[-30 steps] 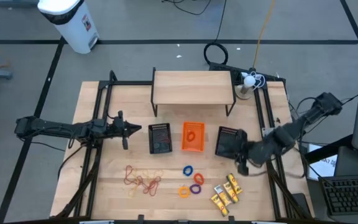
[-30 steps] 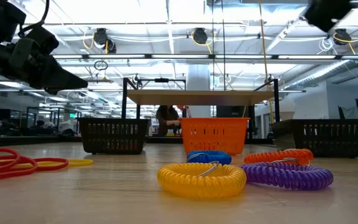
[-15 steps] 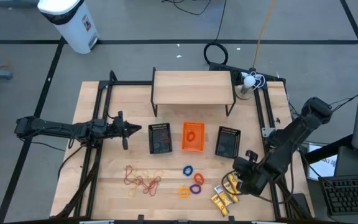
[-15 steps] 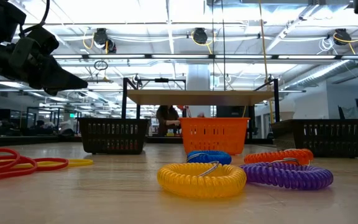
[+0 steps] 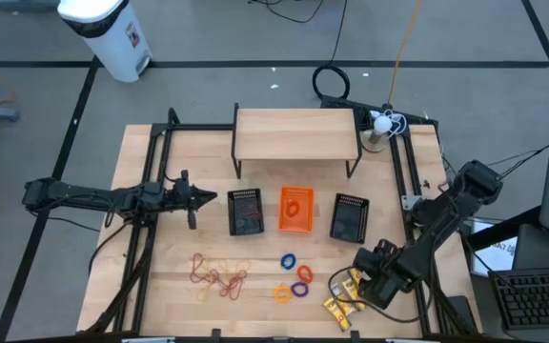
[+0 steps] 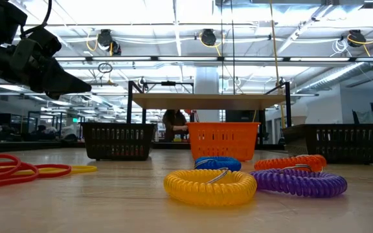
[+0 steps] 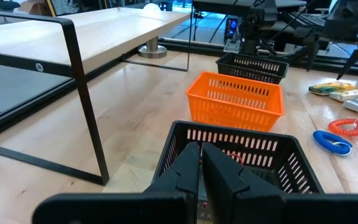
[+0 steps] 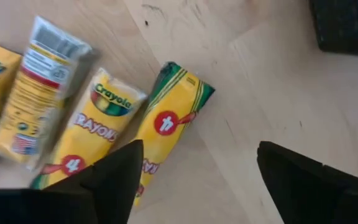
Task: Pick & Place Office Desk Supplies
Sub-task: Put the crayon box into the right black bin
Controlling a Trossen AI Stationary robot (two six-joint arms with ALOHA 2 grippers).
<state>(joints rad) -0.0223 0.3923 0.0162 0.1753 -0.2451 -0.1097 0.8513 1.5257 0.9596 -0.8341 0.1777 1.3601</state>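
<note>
Several yellow crayon packs (image 5: 344,297) lie flat at the table's near right. My right gripper (image 5: 353,283) hangs open just above them; in its wrist view my right gripper (image 8: 197,180) has one pack (image 8: 166,127) under the gap, and I see no touch. Coiled rings (image 5: 294,276) in blue, orange and purple lie left of the packs; the low view shows an orange-yellow ring (image 6: 209,184) nearest. Thin rubber bands (image 5: 219,276) lie farther left. My left gripper (image 5: 201,198) waits shut beside the left black mesh tray (image 5: 246,211), also shown as my left gripper (image 7: 201,158).
The orange tray (image 5: 296,210) stands between two black mesh trays, the right one (image 5: 348,219) just beyond my right arm. A wooden shelf on black legs (image 5: 296,133) spans the far side. Bare wood lies between the trays and the loose items.
My right gripper has swung from beside the right black mesh tray toward the table's near edge and down, ending over the yellow crayon packs. The packs, rings and rubber bands lie where they were.
</note>
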